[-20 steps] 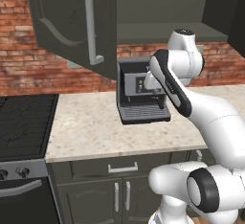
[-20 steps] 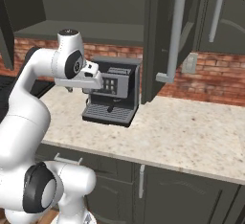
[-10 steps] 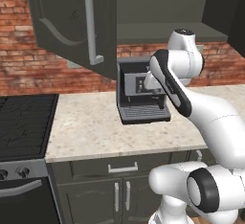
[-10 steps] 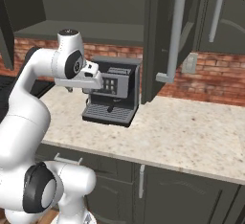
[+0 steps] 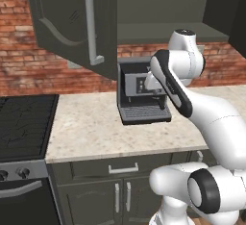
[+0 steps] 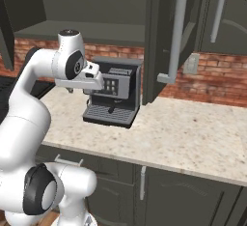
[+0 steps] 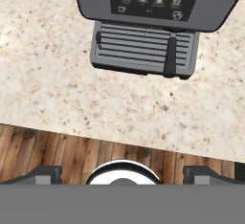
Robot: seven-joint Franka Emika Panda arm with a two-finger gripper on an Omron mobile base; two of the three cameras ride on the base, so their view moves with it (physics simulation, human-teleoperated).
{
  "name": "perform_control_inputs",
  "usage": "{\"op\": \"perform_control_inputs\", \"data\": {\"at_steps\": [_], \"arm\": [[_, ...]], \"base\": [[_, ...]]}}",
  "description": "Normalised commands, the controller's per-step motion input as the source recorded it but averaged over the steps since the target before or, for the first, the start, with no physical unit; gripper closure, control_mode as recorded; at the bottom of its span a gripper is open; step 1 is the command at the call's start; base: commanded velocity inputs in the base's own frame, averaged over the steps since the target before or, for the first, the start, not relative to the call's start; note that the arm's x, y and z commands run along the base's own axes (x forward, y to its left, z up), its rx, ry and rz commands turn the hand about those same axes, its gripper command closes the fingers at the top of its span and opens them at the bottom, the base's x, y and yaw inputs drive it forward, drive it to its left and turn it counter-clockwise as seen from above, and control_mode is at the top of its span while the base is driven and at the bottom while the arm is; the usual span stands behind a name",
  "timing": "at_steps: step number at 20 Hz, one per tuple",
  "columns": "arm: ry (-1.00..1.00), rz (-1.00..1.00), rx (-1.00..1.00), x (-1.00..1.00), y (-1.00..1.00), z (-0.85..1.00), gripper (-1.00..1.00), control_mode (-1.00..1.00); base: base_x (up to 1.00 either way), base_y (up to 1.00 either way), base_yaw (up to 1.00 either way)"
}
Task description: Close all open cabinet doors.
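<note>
One tall grey-green cabinet door [image 5: 67, 22] stands swung open over the counter's left part, its silver bar handle [image 5: 93, 22] facing me. From the right base view the same door [image 6: 161, 41] is seen nearly edge-on. A second open door [image 5: 235, 12] hangs at the far right, seen again right of centre in the right base view. My gripper [image 7: 123, 175] is open with nothing between its fingertips [image 7: 45, 174]. It points down at the counter in front of the coffee machine, well below both doors. The hand [image 6: 89, 77] hovers just in front of the machine.
A dark coffee machine [image 5: 141, 96] sits on the speckled counter [image 5: 86, 128] under the open shelf. A black stove [image 5: 24, 118] is at the left. A closed wall cabinet door [image 6: 229, 12] is at the right. Base cabinets [image 5: 120, 195] run below.
</note>
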Motion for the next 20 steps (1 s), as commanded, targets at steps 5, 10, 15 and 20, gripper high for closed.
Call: {"op": "perform_control_inputs", "data": {"at_steps": [5, 10, 15, 20], "arm": [[0.00, 0.00, 0.00, -0.02, 0.00, 0.00, -1.00, -1.00], [-0.18, 0.00, 0.00, -0.25, 0.00, 0.00, -1.00, -1.00], [-0.20, 0.00, 0.09, -0.27, 0.00, 0.03, -1.00, -1.00], [-0.07, 0.00, 0.18, -0.37, 0.00, 0.12, -1.00, -1.00]], "base": [[0.00, 0.00, 0.00], [0.00, 0.00, 0.00], [0.00, 0.00, 0.00], [0.00, 0.00, 0.00]]}}
